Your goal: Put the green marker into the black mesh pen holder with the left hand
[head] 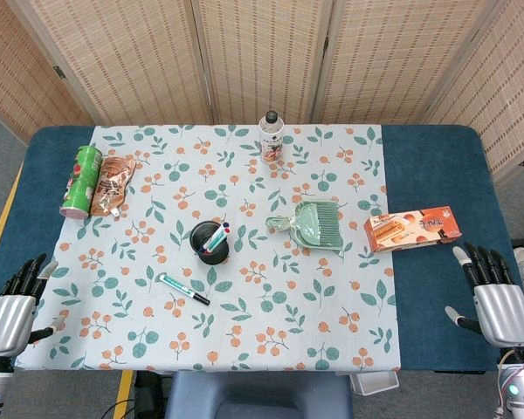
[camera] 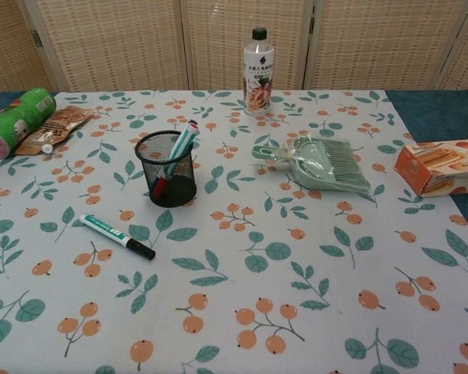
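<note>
The green marker lies flat on the patterned tablecloth, its black cap pointing right and toward the near edge, untouched by either hand. Just beyond it, slightly to the right and apart from it, stands the black mesh pen holder, upright, with markers already leaning inside it; one shows a white barrel and a red tip. To the right of the holder lies a pale green dustpan with brush, resting flat. At the far middle of the cloth a bottle with a black cap stands upright. At the far left a green canister lies on its side, with a brown snack packet just beside it on the right. At the right edge of the cloth an orange biscuit box lies flat, partly over the blue table surface. The left hand sits at the near left corner, well apart from the marker, fingers spread and holding nothing. The right hand sits at the near right corner, fingers likewise apart and empty. Neither hand appears in the chest view.
</note>
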Tool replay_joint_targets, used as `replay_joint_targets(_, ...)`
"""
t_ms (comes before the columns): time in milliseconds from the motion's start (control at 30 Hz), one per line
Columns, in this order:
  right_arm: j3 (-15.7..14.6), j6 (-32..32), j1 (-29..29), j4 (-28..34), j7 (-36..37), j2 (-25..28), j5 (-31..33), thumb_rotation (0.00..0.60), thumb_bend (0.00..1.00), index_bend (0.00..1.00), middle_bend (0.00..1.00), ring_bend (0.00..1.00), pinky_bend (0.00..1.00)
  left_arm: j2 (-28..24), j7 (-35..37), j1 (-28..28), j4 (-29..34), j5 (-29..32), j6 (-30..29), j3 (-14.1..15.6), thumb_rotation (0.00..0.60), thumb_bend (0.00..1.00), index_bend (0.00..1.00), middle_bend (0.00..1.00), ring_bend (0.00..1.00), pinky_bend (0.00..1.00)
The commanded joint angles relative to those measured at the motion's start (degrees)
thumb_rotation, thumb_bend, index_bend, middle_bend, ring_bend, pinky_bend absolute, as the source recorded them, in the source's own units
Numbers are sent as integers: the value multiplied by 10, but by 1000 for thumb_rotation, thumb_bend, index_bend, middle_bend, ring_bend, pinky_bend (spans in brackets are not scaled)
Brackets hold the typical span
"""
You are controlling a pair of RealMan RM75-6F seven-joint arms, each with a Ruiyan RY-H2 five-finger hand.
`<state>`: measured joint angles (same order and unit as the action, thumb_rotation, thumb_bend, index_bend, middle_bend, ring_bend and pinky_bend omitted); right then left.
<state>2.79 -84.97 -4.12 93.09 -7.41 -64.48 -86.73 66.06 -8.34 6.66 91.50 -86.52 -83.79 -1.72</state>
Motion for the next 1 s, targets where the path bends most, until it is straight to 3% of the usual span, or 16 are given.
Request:
replay_joint_targets(33,0,0,0,0,1,0,0,600,150,0,0,0,0,1,-1,1,-1,1,1,0,600,223,0,0,0,217)
replay_joint_targets(467,1,4,-3,-2,13,4,-4,600,150,0,0,0,0,0,8,6,-3,-11,2,1,600,223,0,0,0,217)
replay_joint_targets(533,1,5,-3,-2,13,5,-2,600,150,0,0,0,0,1,15,9,-9,-22,-1,1,600,223,0,24,43,217)
replay_joint_targets(633,2,2,-1,-1,13,5,2,600,150,0,0,0,0,-10,23,14,0,-22,10,3,600,223,0,391,370,325)
replay_joint_targets(667,3,2,-1,0,14,5,2,600,150,0,0,0,0,-16,24,17,4,-23,15,3,600,222,0,541,517,432)
replay_joint_targets(700,4,1,-1,-1,15,5,3,600,150,0,0,0,0,-20,23,20,6,-25,17,2,600,222,0,614,600,530)
replay_joint_targets(800,7,5,-4,-3,14,3,8,600,150,0,0,0,0,-24,14,28,2,-43,10,-1,600,223,7,787,769,770)
replay_joint_targets(900,7,14,-7,-4,12,2,12,600,150,0,0,0,0,-29,35,39,-5,-76,11,5,600,223,82,892,863,869)
replay_joint_targets(1000,5,20,-10,-4,7,0,12,600,150,0,0,0,0,-41,52,61,-3,-106,31,13,600,223,173,935,899,907)
